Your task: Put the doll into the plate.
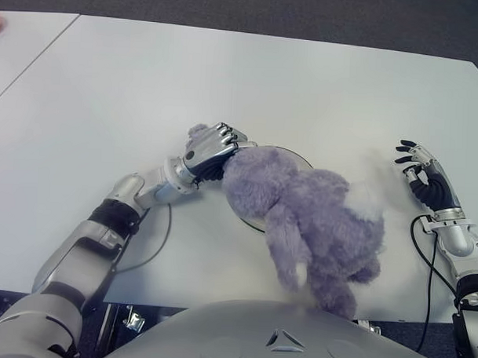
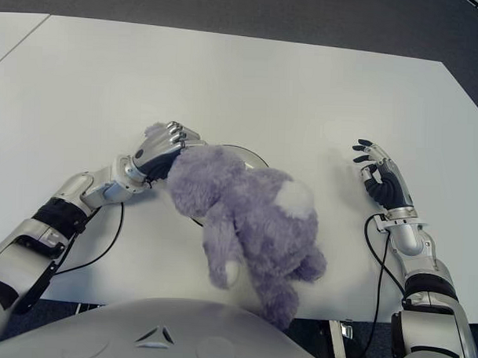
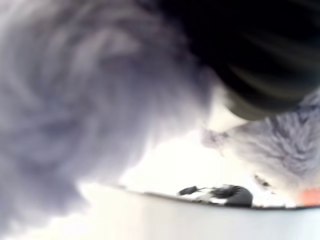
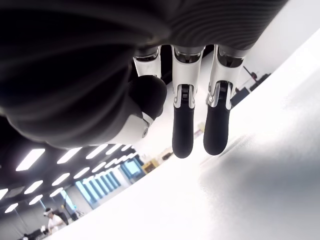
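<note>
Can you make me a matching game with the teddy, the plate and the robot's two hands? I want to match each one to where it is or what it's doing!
Things:
1. doll
2. plate
3. left hand
4. right hand

Descriptions:
A. mostly hidden under the purple fur
B. open and holding nothing, off to the right of the doll
C. purple and fluffy, lying in the middle of the white table
D. closed on the doll's left end

Pairs: 1-C, 2-A, 3-D, 4-B
</note>
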